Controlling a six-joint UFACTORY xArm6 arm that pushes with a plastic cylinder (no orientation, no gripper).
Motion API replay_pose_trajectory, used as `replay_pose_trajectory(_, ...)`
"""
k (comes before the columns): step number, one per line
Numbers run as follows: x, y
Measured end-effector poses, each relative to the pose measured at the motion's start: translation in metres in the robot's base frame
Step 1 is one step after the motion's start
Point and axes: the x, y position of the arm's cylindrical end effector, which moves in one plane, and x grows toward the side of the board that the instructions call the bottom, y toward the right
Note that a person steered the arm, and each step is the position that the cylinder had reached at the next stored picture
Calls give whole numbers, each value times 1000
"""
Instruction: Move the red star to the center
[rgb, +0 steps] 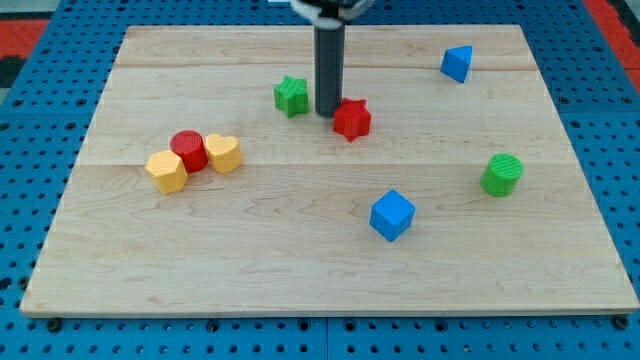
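The red star (352, 119) lies on the wooden board (300, 270), a little above the board's middle. My tip (327, 112) stands right at the star's upper left edge, touching or nearly touching it. The dark rod rises straight up from there to the view's top. A green star (291, 96) lies just left of the rod.
A red cylinder (188, 150) sits between a yellow hexagon block (167, 171) and a yellow heart block (223, 154) at the left. A blue cube (391, 215) lies lower right of the middle. A green cylinder (502, 174) is at the right, a blue block (457, 63) at the upper right.
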Motion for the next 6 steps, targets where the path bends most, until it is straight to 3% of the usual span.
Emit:
replay_pose_trajectory(2,-53,30)
replay_pose_trajectory(3,-37,72)
replay_pose_trajectory(5,43,29)
replay_pose_trajectory(6,23,65)
